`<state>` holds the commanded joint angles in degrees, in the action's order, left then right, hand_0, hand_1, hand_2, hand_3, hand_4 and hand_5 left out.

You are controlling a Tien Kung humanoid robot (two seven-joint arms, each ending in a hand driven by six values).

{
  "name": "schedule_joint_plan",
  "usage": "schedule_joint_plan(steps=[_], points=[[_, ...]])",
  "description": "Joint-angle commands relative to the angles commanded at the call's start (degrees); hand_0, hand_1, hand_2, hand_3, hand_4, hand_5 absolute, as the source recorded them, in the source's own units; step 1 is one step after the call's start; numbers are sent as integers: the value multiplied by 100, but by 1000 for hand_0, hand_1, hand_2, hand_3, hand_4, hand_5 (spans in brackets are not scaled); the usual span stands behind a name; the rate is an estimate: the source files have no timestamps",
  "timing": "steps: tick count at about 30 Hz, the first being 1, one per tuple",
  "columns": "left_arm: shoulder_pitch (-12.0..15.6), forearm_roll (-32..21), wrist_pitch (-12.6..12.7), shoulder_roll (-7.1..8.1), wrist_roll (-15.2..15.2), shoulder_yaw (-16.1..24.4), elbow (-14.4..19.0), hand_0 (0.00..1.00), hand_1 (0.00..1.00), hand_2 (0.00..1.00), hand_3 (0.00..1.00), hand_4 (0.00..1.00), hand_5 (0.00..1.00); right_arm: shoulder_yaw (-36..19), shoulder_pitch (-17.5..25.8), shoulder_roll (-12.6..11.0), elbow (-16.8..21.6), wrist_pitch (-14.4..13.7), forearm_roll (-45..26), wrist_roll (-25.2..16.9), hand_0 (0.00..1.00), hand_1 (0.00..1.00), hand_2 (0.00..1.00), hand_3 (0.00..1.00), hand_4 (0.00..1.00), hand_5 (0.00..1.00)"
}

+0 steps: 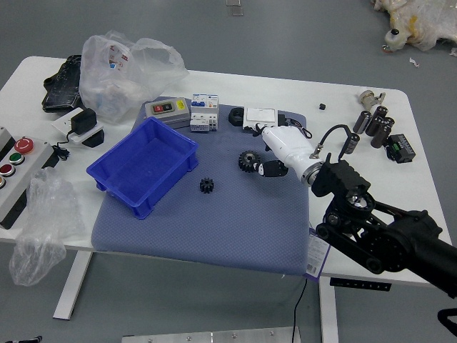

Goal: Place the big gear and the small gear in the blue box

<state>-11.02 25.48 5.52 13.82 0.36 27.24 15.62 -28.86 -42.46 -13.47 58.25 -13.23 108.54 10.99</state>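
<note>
The big gear [248,161] lies dark and flat on the blue-grey mat. Left of it and nearer the front edge is the small black gear [206,185]. An open blue box [145,166] stands on the mat's left part, with no gear visible inside. My right hand [260,150] hovers just right of the big gear, fingers parted and holding nothing; its thumb is close beside the gear, and whether they touch I cannot tell. My left hand is out of view.
Behind the gears stand small white boxes [204,113], a grey device [168,111] and a white block [260,118]. Plastic bags [128,75] and a button panel [21,171] lie left. Dark cylinders [376,123] stand at the right.
</note>
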Motion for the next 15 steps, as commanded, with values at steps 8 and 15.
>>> schedule_joint_plan(steps=[8, 15], points=[[30, 109, -2, 0, 74, 113, 10, 663, 644, 625, 695, 699, 379, 480, -376, 104, -566, 192, -416, -11, 322, 492, 770, 855, 895, 341], [29, 198, -6, 9, 119, 189, 16, 663, 644, 625, 695, 699, 379, 818, -553, 229, -962, 406, -703, 29, 332, 498, 773, 863, 998, 499]])
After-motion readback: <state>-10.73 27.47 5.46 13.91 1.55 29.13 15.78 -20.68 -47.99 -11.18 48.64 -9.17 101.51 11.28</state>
